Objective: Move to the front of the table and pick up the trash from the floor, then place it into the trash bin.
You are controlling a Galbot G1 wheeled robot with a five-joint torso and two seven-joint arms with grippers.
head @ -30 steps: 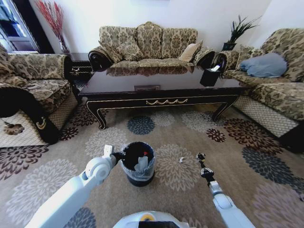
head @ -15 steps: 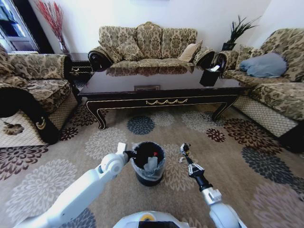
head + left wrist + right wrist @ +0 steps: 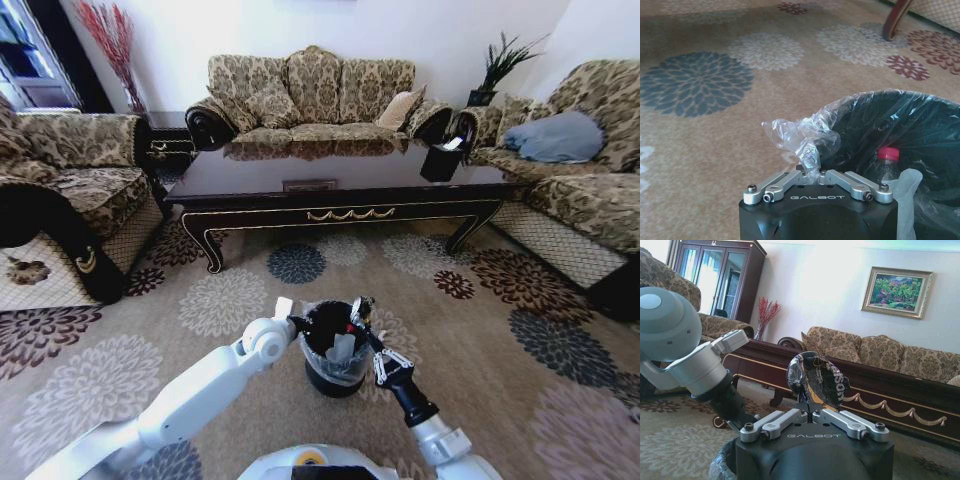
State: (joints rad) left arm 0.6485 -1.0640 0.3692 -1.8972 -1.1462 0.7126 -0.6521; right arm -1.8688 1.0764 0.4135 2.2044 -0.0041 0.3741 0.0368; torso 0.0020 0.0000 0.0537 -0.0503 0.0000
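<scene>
On the flowered floor (image 3: 480, 330) before the table (image 3: 330, 195), the trash bin (image 3: 335, 350) held a red-capped bottle (image 3: 887, 162) and white crumpled paper (image 3: 342, 348). At its rim the left gripper (image 3: 811, 172) was pinched shut on a fold of the bin's plastic liner (image 3: 800, 135). Over the bin's opening the right gripper (image 3: 814, 407) clamped a shiny dark wrapper (image 3: 816, 380) upright between closed jaws. Sofas (image 3: 310, 90) ringed the table, a black tissue box (image 3: 442, 160) on its top.
</scene>
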